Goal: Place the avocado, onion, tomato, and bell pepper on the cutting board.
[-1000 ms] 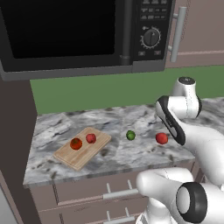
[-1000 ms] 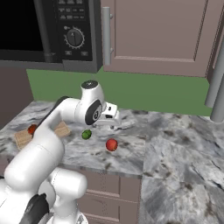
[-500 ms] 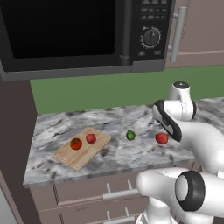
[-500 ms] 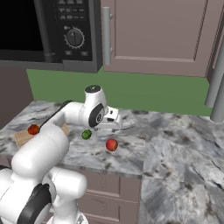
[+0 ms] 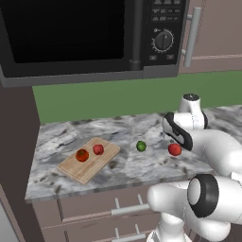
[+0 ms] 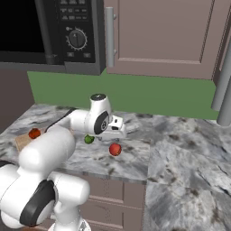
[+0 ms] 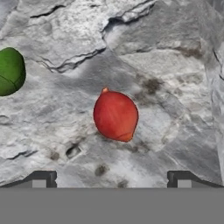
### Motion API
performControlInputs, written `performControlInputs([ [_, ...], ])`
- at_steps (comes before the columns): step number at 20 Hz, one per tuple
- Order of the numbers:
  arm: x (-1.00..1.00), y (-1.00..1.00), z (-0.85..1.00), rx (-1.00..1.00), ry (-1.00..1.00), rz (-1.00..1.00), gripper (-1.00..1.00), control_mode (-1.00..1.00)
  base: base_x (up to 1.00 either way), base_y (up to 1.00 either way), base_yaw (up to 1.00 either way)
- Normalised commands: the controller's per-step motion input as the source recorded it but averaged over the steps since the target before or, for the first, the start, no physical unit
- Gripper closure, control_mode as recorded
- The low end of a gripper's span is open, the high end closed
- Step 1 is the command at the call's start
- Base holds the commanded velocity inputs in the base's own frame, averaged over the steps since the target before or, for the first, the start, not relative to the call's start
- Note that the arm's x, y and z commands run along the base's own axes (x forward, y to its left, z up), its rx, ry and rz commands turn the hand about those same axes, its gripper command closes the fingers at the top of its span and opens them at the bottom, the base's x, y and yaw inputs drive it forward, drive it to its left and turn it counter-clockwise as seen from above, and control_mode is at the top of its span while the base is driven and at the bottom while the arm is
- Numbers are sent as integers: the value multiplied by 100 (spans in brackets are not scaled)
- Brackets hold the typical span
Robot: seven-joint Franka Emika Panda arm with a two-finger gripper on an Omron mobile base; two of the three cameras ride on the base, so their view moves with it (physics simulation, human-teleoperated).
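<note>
Open gripper (image 7: 111, 177) hangs above the red onion (image 7: 115, 115), empty, fingers spread wide.

The onion lies on the worktop (image 5: 123, 165) toward its front edge, right of the middle, with the avocado (image 5: 141, 146) near it on the left and the cutting board (image 5: 89, 159) well apart at the left end, already carrying two red vegetables, likely the tomato (image 5: 82, 155) and the bell pepper (image 5: 98, 149). The onion looks light, firm and smooth, so it may roll or slip; taking it across its widest middle, clear of the pointed tip, seems safest. The hand view shows that tip and both fingertips either side of the onion; the base views show the board and the distance still to carry.
</note>
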Motion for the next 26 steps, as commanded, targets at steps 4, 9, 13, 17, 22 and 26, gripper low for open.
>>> performControlInputs([
  [4, 19, 0, -11, 0, 1, 0, -100, -100, 0, 0, 0],
  [9, 16, -3, -10, 0, 0, 0, -100, -100, 0, 0, 0],
  [13, 11, -6, -10, 0, 2, 0, -100, -100, 0, 0, 0],
  [17, 7, -3, -6, 0, 6, 0, -100, -100, 0, 0, 0],
  [22, 11, 0, -12, 0, 13, 0, -100, -100, 0, 0, 0],
  [26, 13, -1, -11, 0, 11, 0, -100, -100, 0, 0, 0],
])
